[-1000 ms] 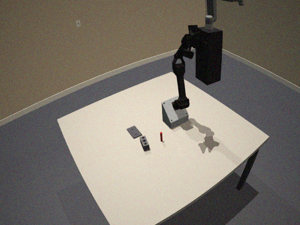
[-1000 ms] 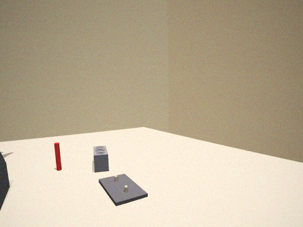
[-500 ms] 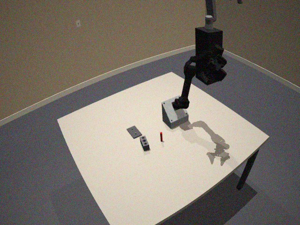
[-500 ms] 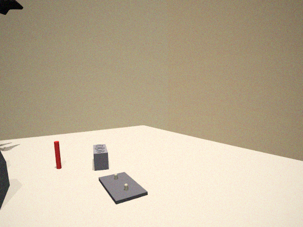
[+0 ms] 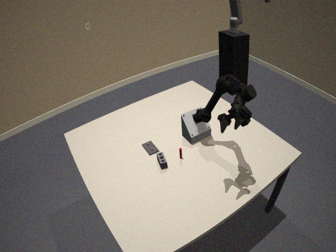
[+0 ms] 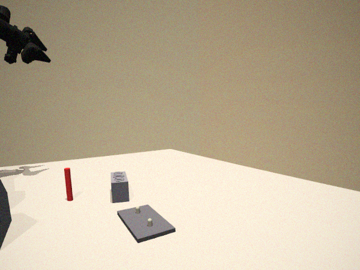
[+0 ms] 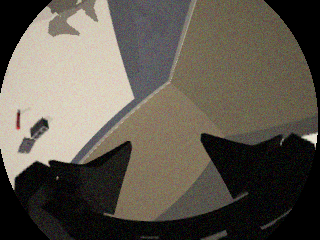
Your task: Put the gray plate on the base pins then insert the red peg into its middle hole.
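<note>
- Beige wall (image 5: 49,54) (image 6: 232,87) (image 7: 240,75): in the top view a small pale fitting (image 5: 87,25) sits on it, up and to the left, beyond the bench (image 5: 116,189) (image 6: 261,226) (image 7: 65,75).
- Dark gray base (image 5: 149,147) (image 6: 142,228) (image 7: 26,146): lying flat on the bench, its two pins (image 5: 152,149) (image 6: 149,223) pointing up and bare.
- Gray plate (image 5: 163,165) (image 6: 119,192) (image 7: 39,129): a thick block just beside the base, off the pins, resting on the bench with a row of three holes in its top. The middle hole has no peg in it.
- Red peg (image 5: 180,154) (image 6: 68,184) (image 7: 18,120): standing upright on the bench, on the other side of the plate from the base, and apart from both.
- Pale, sloped mount (image 5: 188,126): set on the bench; the black arm (image 5: 214,103) (image 6: 11,35) rises from its slanted face, then bends over and down to the right.
- Black pincer (image 5: 229,130) (image 6: 48,55) (image 7: 167,140): raised high above the bench, well apart from peg, plate and base. It is spread wide, with nothing between its fingers.
- Black pedestal (image 5: 233,56): upright behind the arm in the top view, a white-topped cylinder (image 5: 234,24) on it.
</note>
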